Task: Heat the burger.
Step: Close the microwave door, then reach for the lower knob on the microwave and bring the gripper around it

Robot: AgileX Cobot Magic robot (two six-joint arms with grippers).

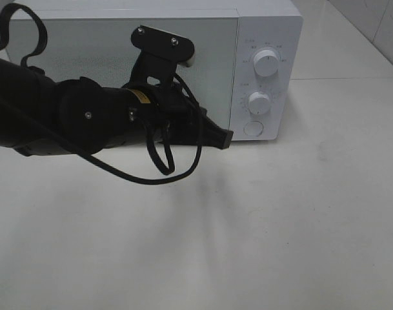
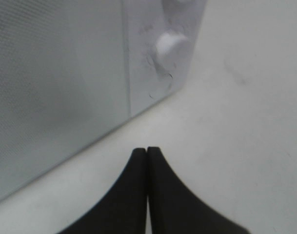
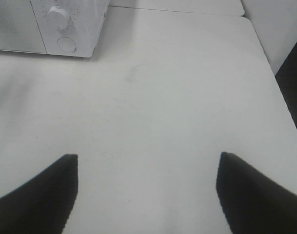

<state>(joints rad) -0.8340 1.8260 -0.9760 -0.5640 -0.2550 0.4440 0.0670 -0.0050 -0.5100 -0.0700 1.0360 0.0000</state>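
The burger is out of view in every frame. A white microwave (image 1: 267, 26) stands at the back of the table with its door closed. My left gripper (image 1: 227, 137) is shut with nothing in it, its tip just in front of the door's lower right corner, close to the round button (image 1: 253, 128). The left wrist view shows the two black fingers pressed together (image 2: 147, 151) near the microwave's front (image 2: 60, 87). My right gripper (image 3: 147, 158) is open and empty, hovering over bare table to the right of the microwave (image 3: 65, 29); it does not show in the exterior high view.
Two white dials (image 1: 266, 63) (image 1: 259, 102) sit on the microwave's control panel above the button. The white table (image 1: 280, 226) runs forward and to the right. Its right edge (image 3: 280, 92) shows in the right wrist view, with a dark drop beyond it.
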